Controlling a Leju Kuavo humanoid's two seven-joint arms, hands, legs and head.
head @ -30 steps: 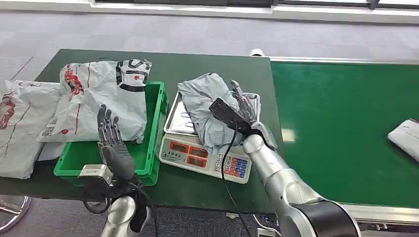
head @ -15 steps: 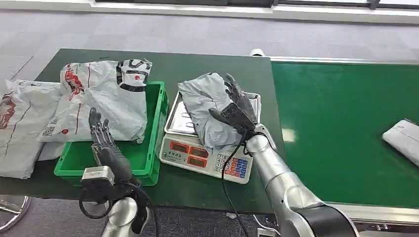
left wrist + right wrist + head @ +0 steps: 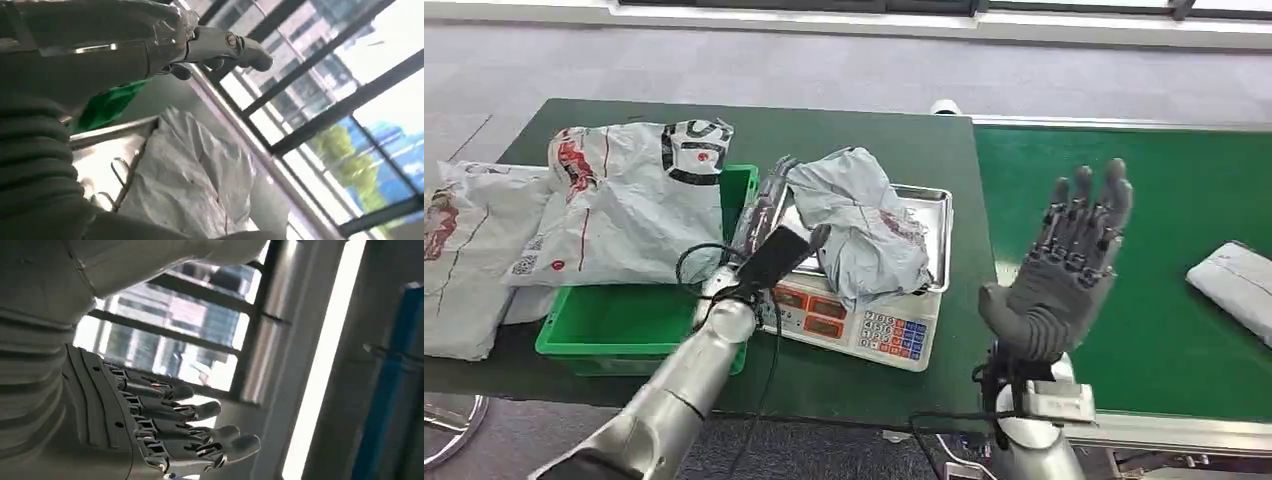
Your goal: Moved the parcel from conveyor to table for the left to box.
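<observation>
Clearly the left hand [image 3: 764,225] has its fingers [image 3: 759,205] stretched out nearly straight along the near-left side of the grey parcel [image 3: 864,225], close beside or brushing it but closed on nothing; whether they actually touch the plastic cannot be told. Over the conveyor [image 3: 1124,250] the right hand [image 3: 1064,270] is raised with its fingers [image 3: 190,410] straight, slightly apart and holding nothing. That crumpled grey parcel lies on the steel tray of the scale [image 3: 849,320], which stands on the bench [image 3: 824,130] between the green crate [image 3: 649,320] and the conveyor. It looks like a soft poly mailer, probably light, limp and a little slippery, so it would likely sag and slide if pinched at a corner; a hold across the bunched middle, or a scoop under its left flank, seems the safer bet. Raised tray rims surround it, so it must be lifted clear, not dragged. Just left, the crate's near end looks open, while a large white bag [image 3: 624,195] drapes over its far end and another white bag [image 3: 464,250] lies beyond. A second parcel [image 3: 1234,280] sits well apart on the conveyor's right edge
</observation>
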